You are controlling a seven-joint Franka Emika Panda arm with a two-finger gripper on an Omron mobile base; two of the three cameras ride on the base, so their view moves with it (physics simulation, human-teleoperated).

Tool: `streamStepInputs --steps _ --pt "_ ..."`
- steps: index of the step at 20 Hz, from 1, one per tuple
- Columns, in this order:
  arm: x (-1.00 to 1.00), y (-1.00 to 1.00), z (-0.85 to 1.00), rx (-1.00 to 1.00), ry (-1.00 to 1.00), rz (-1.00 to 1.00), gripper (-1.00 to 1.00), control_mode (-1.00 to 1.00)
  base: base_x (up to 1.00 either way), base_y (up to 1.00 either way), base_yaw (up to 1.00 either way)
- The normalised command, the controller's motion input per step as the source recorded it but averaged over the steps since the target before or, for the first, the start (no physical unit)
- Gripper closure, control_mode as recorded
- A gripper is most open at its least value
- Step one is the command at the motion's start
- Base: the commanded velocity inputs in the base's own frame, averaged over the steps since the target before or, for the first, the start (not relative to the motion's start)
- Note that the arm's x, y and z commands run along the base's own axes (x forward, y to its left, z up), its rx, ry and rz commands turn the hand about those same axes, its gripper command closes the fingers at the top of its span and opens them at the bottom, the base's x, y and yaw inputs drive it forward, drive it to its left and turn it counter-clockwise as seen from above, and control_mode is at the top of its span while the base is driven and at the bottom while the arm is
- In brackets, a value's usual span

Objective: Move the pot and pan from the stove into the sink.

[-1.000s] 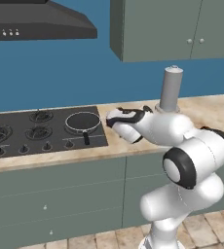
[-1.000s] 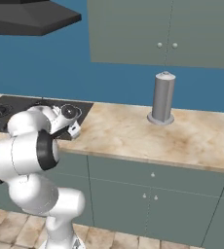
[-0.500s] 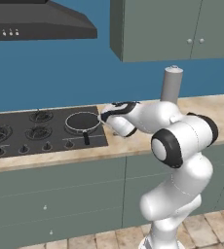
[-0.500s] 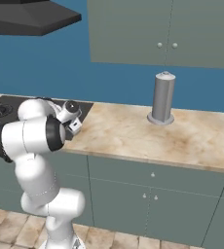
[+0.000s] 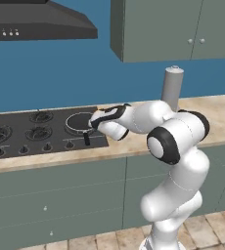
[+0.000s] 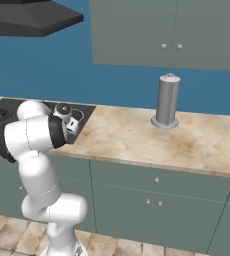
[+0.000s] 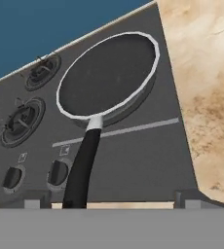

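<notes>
A: Take the stove (image 5: pixel 36 134) as the fixed mark and go left to right. What sits on it?

B: Burner grates on its left and middle, a row of knobs (image 7: pixel 58 172) along its front edge, and the pan (image 7: pixel 107 74) on the burner at its right end. The pan's long black handle (image 7: pixel 83 167) points toward the stove's front, past the knobs.

A: And the gripper (image 7: pixel 111 203)?

B: Just off the stove's right front corner, above the pan. In the hand view its two tips stand wide apart, one on each side of the handle's end, and nothing is caught between them: the claw is released and holds nothing. I cannot tell whether either tip touches the handle.

A: Further right of the stove?

B: The beige marbled counter (image 6: pixel 137 137) runs on, and a tall grey cylinder (image 6: pixel 167 101) stands upright on it, well apart from the stove, near the blue wall.

A: Above the stove?

B: A dark range hood (image 5: pixel 36 22), and to the right of that, grey-green wall cabinets (image 5: pixel 178 29).
</notes>
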Motion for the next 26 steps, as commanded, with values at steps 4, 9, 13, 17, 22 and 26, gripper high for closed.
streamStepInputs --steps 4,9,13,17,22,26 --pt "-0.01 0.24 -0.14 -0.25 -0.28 0.28 -1.00 -1.00 0.00 0.00 0.00" --pt "-0.01 0.11 -0.06 -0.09 -0.08 0.09 -1.00 -1.00 0.00 0.00 0.00" --pt "0.00 0.30 -0.07 -0.03 0.00 0.00 -1.00 -1.00 0.00 0.00 0.00" --pt "0.11 0.68 -0.09 -0.11 0.03 -0.01 -1.00 -1.00 0.00 0.00 0.00" --pt "0.26 0.67 -0.05 -0.13 0.07 -0.02 -1.00 -1.00 0.00 0.00 0.00" --pt "0.08 0.19 0.00 -0.02 0.00 0.00 -1.00 -1.00 0.00 0.00 0.00"
